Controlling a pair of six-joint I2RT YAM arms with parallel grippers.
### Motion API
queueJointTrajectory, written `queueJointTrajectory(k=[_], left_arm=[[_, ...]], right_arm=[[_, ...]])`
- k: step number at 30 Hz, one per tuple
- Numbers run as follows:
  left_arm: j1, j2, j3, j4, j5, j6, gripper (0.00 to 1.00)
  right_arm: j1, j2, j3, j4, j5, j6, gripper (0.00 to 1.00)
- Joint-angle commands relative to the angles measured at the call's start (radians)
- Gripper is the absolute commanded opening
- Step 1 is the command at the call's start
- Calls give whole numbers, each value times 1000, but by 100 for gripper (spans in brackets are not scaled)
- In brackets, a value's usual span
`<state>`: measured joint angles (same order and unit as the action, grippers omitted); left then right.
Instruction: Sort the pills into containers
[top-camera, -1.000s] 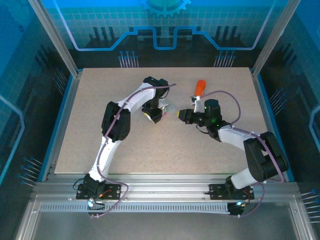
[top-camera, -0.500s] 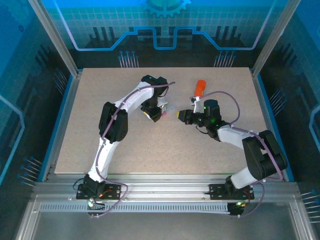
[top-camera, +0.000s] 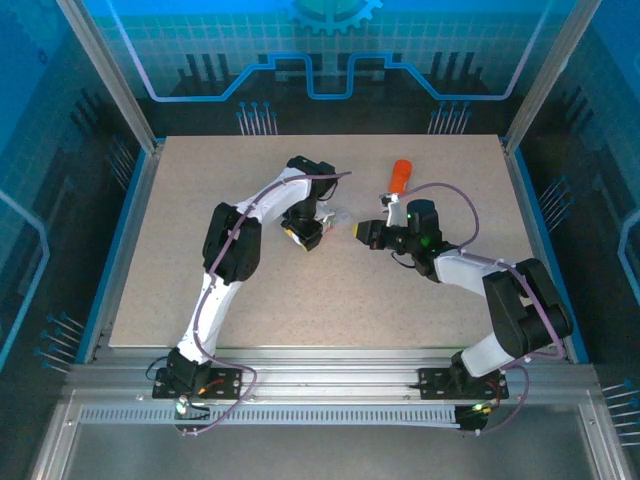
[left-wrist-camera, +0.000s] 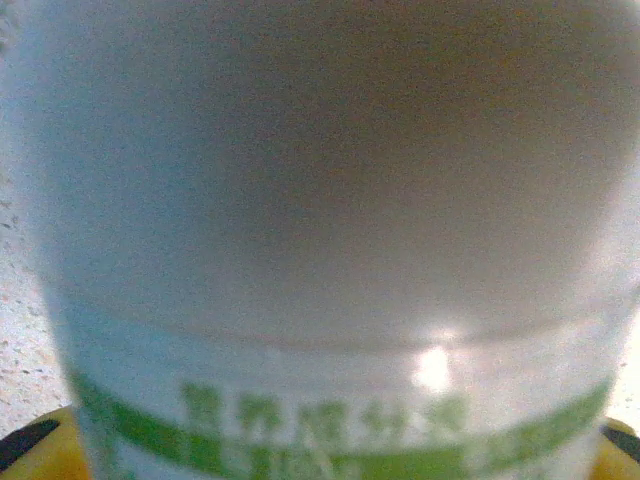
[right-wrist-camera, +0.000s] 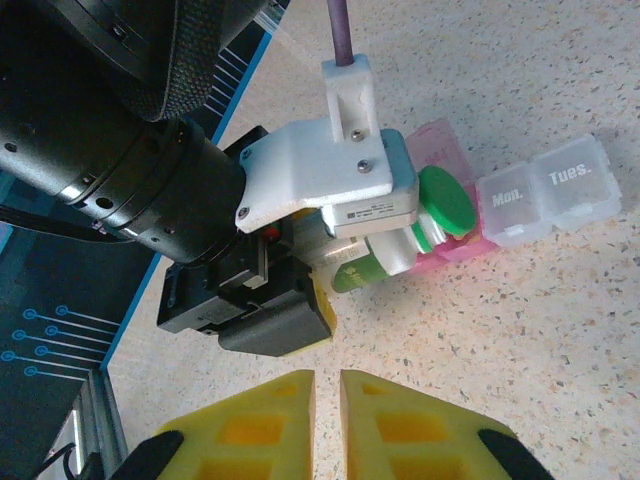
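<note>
My left gripper (top-camera: 308, 230) is shut on a white bottle (left-wrist-camera: 330, 250) with a green band. In the right wrist view that bottle (right-wrist-camera: 385, 262) lies nearly level. Its green cap (right-wrist-camera: 445, 200) is over a pink-tinted clear box (right-wrist-camera: 440, 150) of a pill organiser. Clear boxes marked Mon. and Tues. (right-wrist-camera: 548, 190) adjoin it. An orange bottle (top-camera: 401, 174) stands behind the right arm. My right gripper (right-wrist-camera: 327, 400) hovers low over the table facing the left one. Its yellow fingers (right-wrist-camera: 250, 420) are almost together with nothing between them. The pills are out of view.
The left wrist's camera mount and cable (right-wrist-camera: 345, 150) hang over the bottle. The two grippers sit close together mid-table (top-camera: 335, 300). A blue raised rim (top-camera: 125, 230) borders the speckled tabletop.
The left arm has swayed slightly with the bottle still in its grip. The right arm has stayed put.
</note>
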<state>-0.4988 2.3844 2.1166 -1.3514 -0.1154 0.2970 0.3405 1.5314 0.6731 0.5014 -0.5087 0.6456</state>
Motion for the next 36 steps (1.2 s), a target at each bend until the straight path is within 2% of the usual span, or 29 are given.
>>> queueJointTrajectory(k=[1, 5, 12, 17, 23, 29, 33, 34, 36], left_arm=[[8, -103, -51, 60, 38, -5, 0], [20, -184, -152, 184, 100, -26, 0], [33, -334, -341, 404, 199, -57, 0], [34, -494, -558, 675, 303, -56, 0], [34, -680, -819, 1039, 498, -39, 0], [34, -830, -1112, 1483, 699, 7, 0], [34, -884, -1351, 1958, 882, 37, 0], [34, -882, -1405, 2091, 907, 31, 0], [34, -867, -1457, 2250, 925, 8, 0]], right_arm=[[-15, -7, -17, 23, -15, -16, 16], [-23, -31, -13, 21, -16, -11, 18], [-24, -121, -9, -52, 32, -50, 34], [-24, -202, 23, -164, 62, -97, 38], [-24, -250, 83, -276, 40, -191, 51], [-23, -271, 97, -207, -94, -238, 57], [-16, -290, 103, -130, -194, -254, 57], [-11, -300, 103, -108, -233, -263, 57], [1, -317, 109, -93, -296, -304, 57]])
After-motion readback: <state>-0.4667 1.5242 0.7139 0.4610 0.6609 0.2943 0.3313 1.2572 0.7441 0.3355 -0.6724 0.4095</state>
